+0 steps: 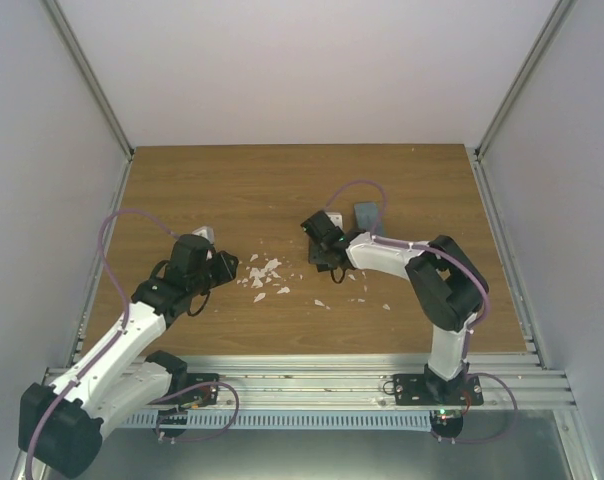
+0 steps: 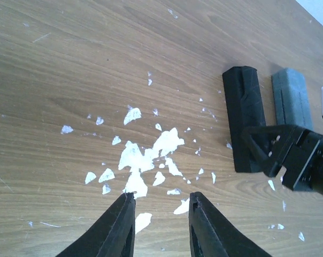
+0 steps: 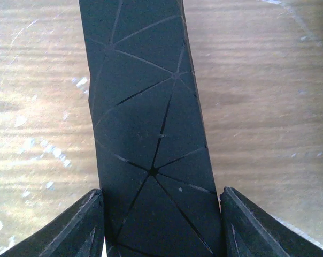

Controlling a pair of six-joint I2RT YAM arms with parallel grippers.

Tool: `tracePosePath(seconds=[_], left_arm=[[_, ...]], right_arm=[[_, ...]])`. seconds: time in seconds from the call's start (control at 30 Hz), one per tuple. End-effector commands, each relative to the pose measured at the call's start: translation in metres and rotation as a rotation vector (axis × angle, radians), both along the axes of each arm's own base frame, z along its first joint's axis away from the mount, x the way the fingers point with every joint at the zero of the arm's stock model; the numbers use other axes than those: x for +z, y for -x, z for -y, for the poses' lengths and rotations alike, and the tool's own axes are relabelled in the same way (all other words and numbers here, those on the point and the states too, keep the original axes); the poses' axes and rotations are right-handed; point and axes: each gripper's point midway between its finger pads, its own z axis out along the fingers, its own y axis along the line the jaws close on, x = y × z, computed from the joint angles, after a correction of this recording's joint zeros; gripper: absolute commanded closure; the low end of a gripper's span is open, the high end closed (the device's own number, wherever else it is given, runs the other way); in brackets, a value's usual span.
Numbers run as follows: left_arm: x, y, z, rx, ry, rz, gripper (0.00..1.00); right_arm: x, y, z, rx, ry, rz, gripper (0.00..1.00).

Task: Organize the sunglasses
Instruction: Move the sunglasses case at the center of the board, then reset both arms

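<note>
Wood table [image 1: 232,190] sitting between grey walls [image 1: 312,60], white flakes [image 2: 151,155] lying just ahead of the left gripper [image 2: 159,197], its fingers hanging apart. The right gripper [image 3: 161,191] is straddling a black case [image 3: 151,134], can't tell if it's clamped. Grey case [image 2: 291,99] is lying just beyond. Can't tell where the sunglasses are.

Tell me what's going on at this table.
The right claw straddles the black case, with little or no gap on either side; whether it grips yet is unclear. A grey-blue case lies right beside the black one. The left claw hovers open and empty over scattered white flakes on the wooden table. No sunglasses show in any view.
</note>
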Motion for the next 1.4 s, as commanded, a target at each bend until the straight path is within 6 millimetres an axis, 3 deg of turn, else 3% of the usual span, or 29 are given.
tracePosePath(seconds=[0.0, 0.2, 0.47, 0.57, 0.7, 0.83, 0.93, 1.17, 1.37], left_arm=[[0.008, 0.0, 0.004, -0.023, 0.029, 0.028, 0.68], [0.021, 0.001, 0.01, -0.074, 0.025, 0.045, 0.57], [0.057, 0.003, 0.011, -0.123, -0.001, 0.104, 0.39], [0.073, 0.006, 0.008, -0.14, -0.024, 0.148, 0.33], [0.098, 0.014, 0.004, -0.169, -0.05, 0.226, 0.27], [0.127, 0.027, -0.005, -0.167, -0.07, 0.327, 0.01], [0.149, 0.038, -0.011, -0.179, -0.085, 0.429, 0.01], [0.196, 0.065, -0.038, -0.1, -0.115, 0.664, 0.01], [0.223, 0.08, -0.06, -0.009, -0.138, 0.773, 0.01]], right_arm=[[-0.028, 0.007, 0.037, -0.035, 0.087, -0.079, 0.44], [-0.005, -0.003, 0.029, -0.029, 0.041, -0.036, 0.4], [0.068, -0.009, 0.008, 0.091, -0.07, 0.095, 0.01], [0.098, 0.0, 0.019, 0.104, -0.078, 0.147, 0.0], [0.132, 0.023, 0.051, 0.052, -0.075, 0.212, 0.01], [0.168, 0.055, 0.105, -0.066, -0.054, 0.308, 0.0], [0.19, 0.086, 0.155, -0.181, -0.031, 0.385, 0.0], [0.247, 0.154, 0.247, -0.439, -0.143, 0.595, 0.0], [0.297, 0.194, 0.296, -0.568, -0.307, 0.798, 0.0]])
